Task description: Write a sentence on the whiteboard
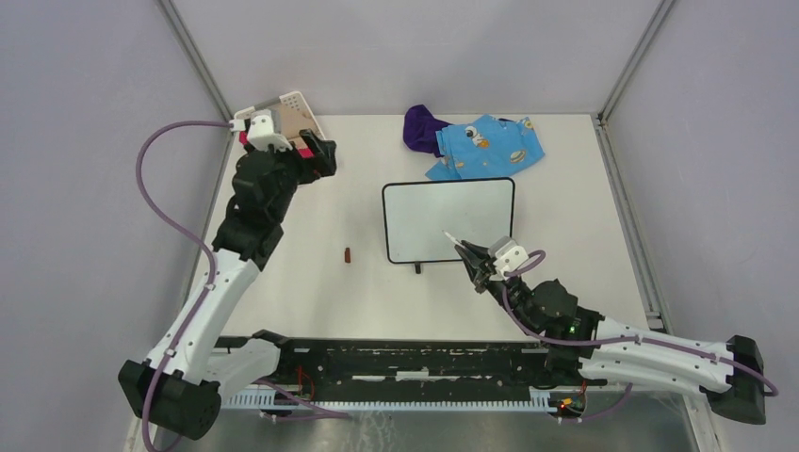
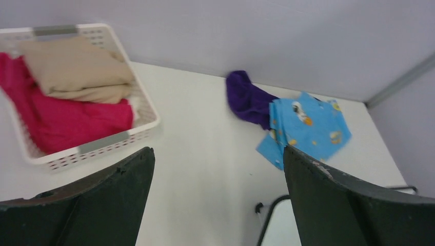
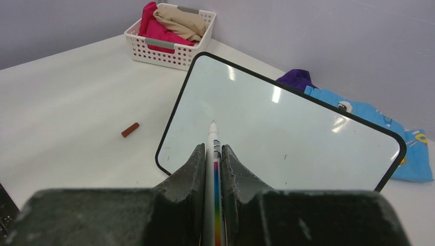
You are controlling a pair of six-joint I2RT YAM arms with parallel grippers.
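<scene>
The whiteboard (image 1: 448, 219) lies flat mid-table, white with a thin black frame; its surface is blank, and no sentence shows on it. It also shows in the right wrist view (image 3: 287, 128). My right gripper (image 1: 474, 257) is shut on a white marker (image 3: 212, 148) with a rainbow stripe, tip pointing over the board's near right part. In the top view the marker tip (image 1: 449, 236) sits above the board's lower right area. My left gripper (image 1: 323, 153) is open and empty, held high at the far left near the basket; its corner view catches the board's edge (image 2: 269, 220).
A white slatted basket (image 1: 303, 113) with pink and beige cloth sits at the far left corner. A purple cloth (image 1: 421, 129) and a blue patterned cloth (image 1: 490, 146) lie behind the board. A small reddish-brown marker cap (image 1: 348, 254) lies left of the board.
</scene>
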